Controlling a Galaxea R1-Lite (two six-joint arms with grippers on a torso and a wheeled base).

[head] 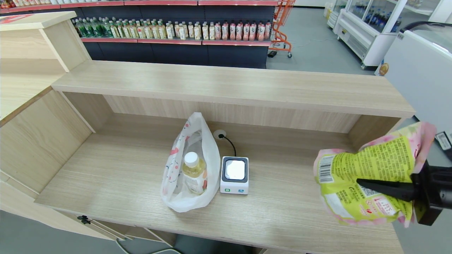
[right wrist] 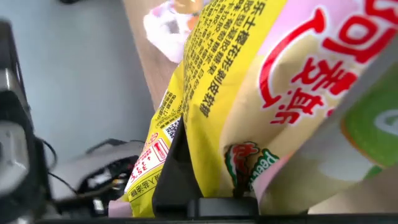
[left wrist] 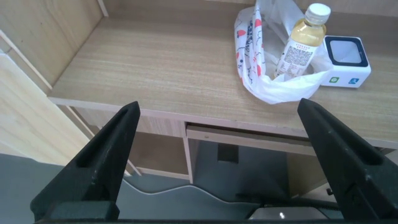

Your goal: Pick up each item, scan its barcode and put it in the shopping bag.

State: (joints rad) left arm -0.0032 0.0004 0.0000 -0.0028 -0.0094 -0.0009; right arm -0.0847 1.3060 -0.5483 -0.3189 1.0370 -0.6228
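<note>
Right gripper (head: pixel 367 183) is clamped on the yellow snack bag (head: pixel 374 158) (barcode showing), well right of the scanner (head: pixel 234 175). Shopping bag (head: pixel 176 169), bottle (head: pixel 193 173) inside, sits just left of the scanner. Left gripper (left wrist: pixel 217 162) is spread wide.

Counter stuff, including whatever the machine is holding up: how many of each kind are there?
Shopping bag: 1
Drink bottle, standing in the bag: 1
Barcode scanner: 1
Snack packet, held up at the right: 1
Total: 4

Bright, even light, soft shadows; the scanner (head: pixel 234 169) glares white; edges bow.
</note>
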